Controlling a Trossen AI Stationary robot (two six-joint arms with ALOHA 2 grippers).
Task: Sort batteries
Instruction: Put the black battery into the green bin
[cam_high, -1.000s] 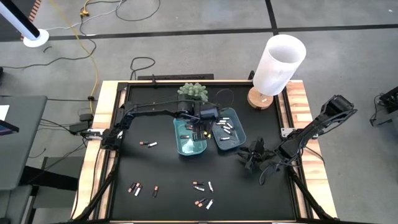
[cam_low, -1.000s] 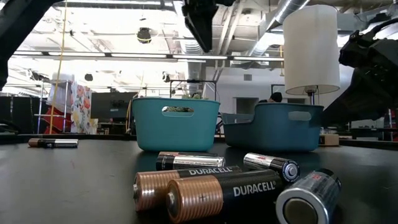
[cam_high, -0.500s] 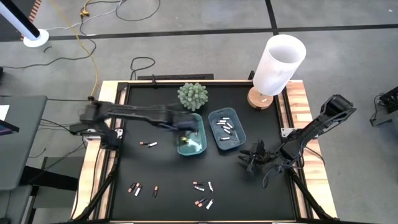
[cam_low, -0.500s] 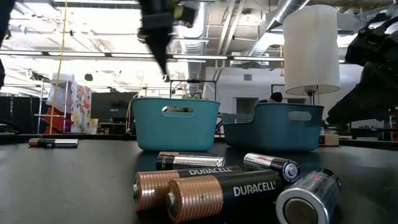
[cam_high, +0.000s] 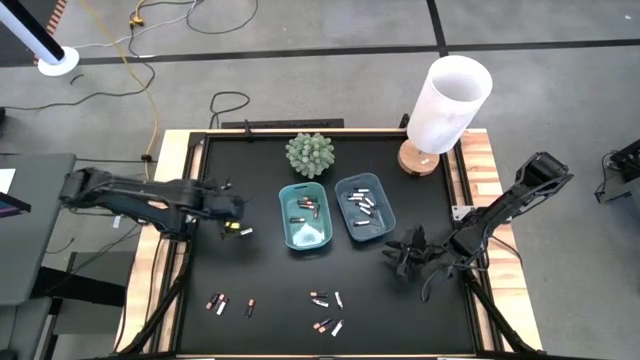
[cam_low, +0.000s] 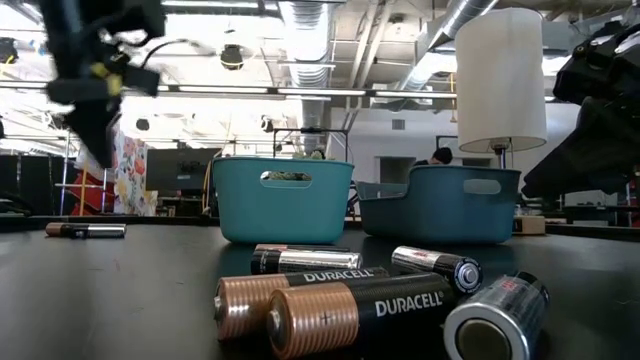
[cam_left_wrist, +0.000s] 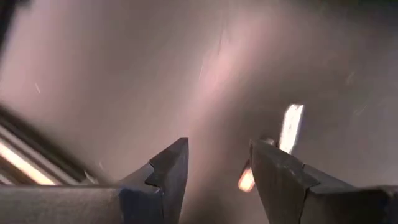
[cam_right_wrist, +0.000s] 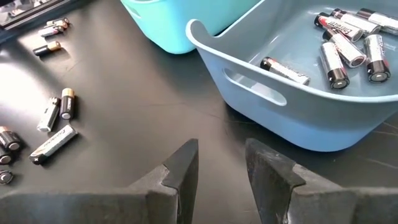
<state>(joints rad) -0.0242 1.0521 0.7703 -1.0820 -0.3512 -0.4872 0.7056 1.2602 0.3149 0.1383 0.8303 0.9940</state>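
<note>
The left gripper (cam_high: 232, 212) hangs over the left side of the black table (cam_high: 270, 280), right above a small dark battery (cam_high: 243, 232) lying there. Its two dark fingers (cam_left_wrist: 168, 174) are spread apart and hold nothing. The right gripper (cam_high: 400, 255) waits low near the right edge, beside the grey-blue plastic tray (cam_right_wrist: 298, 112); its fingers are a little apart and empty. Small dark and silver batteries (cam_right_wrist: 345, 46) lie in that tray. More sit in the teal plastic tray (cam_high: 305, 217), and others lie loose near the table's front (cam_high: 325, 310).
</note>
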